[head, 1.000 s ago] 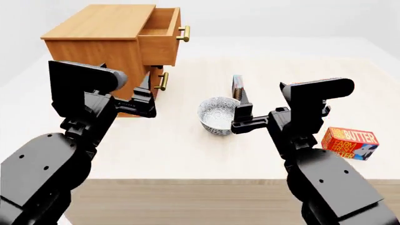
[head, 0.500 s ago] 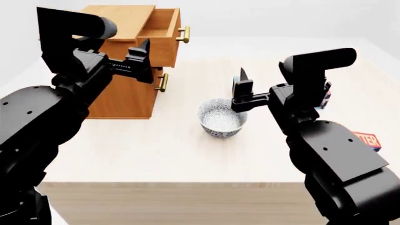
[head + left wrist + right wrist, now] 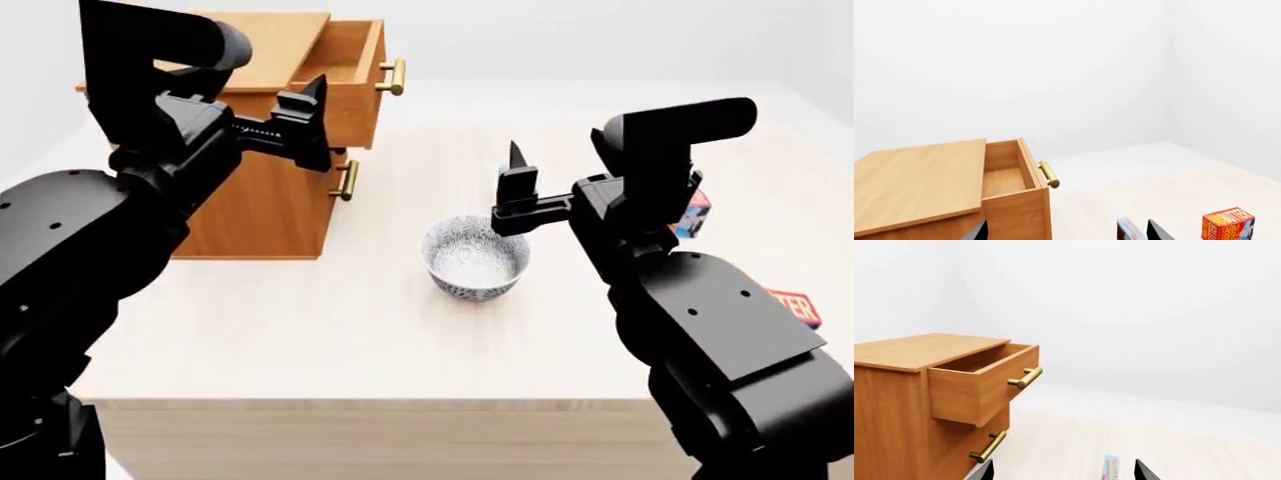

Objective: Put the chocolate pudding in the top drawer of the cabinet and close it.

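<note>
The head view shows the top drawer [image 3: 350, 72] of the cabinet [image 3: 260, 205] pulled out, so the pudding is yet to be picked up and carried there. The chocolate pudding [image 3: 1110, 468] is seen in the right wrist view standing upright on edge on the worktop [image 3: 400, 330], apart from the cabinet; in the head view it is hidden behind the right gripper [image 3: 515, 185], just beyond the bowl [image 3: 475, 257]. For a clean pick, the right gripper is best lowered over the carton's thin faces and closed squarely, clear of the bowl's rim, since a thin upright carton is judged easy to tip. Both arms are raised above the worktop with forearms roughly level. The right gripper is held empty with its fingers spread, both tips showing apart in its wrist view. The left gripper [image 3: 304, 125] is likewise open and empty, hovering in front of the cabinet beside the drawer front.
</note>
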Robot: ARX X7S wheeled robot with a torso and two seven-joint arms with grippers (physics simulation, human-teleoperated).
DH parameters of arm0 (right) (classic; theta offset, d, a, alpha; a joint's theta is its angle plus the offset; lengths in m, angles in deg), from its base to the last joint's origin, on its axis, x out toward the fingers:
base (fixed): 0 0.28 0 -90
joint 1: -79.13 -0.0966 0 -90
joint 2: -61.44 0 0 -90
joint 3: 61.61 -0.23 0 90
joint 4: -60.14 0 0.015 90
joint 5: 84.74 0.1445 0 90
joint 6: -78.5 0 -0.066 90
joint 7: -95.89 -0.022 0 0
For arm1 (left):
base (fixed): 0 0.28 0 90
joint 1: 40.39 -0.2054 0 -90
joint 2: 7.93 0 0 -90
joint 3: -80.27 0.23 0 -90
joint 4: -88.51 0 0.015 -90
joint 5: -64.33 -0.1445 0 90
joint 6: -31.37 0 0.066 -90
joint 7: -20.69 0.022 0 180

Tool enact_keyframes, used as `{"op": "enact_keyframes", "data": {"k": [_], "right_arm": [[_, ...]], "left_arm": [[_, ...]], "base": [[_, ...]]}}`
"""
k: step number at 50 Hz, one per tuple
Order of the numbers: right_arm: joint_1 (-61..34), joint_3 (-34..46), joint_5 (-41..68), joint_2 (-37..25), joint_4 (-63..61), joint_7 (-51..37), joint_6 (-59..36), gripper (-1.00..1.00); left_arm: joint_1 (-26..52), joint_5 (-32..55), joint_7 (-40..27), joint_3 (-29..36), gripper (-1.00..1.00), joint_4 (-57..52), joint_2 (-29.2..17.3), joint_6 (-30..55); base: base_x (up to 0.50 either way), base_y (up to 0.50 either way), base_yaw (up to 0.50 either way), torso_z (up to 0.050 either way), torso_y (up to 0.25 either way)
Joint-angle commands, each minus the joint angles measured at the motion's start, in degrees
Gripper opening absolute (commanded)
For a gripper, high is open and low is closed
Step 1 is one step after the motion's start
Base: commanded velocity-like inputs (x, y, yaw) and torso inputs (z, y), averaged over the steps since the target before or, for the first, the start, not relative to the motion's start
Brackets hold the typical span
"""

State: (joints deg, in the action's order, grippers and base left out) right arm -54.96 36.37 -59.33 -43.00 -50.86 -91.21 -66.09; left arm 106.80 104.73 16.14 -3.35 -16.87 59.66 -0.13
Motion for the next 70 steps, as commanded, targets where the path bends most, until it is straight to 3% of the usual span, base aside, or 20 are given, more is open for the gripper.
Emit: {"op": "enact_keyframes", "data": {"k": [1,70], "right_arm": [[0.0,0.1,0.4,-0.1,0.2,0.1,0.6,1.00],[0.3,0.7,2.2,-1.4,-0.9,-0.8,1.6,1.00]], "left_arm": [[0.4,0.6,0.0,0.1,1.00,-0.5,-0.3,0.3],[0.3,2.5,-0.2,0.9,1.00,-1.1,-1.1,-0.1]], "base": [[0.07,0.00,0.00,0.000,0.000],[0.21,0.00,0.00,0.000,0.000]]}}
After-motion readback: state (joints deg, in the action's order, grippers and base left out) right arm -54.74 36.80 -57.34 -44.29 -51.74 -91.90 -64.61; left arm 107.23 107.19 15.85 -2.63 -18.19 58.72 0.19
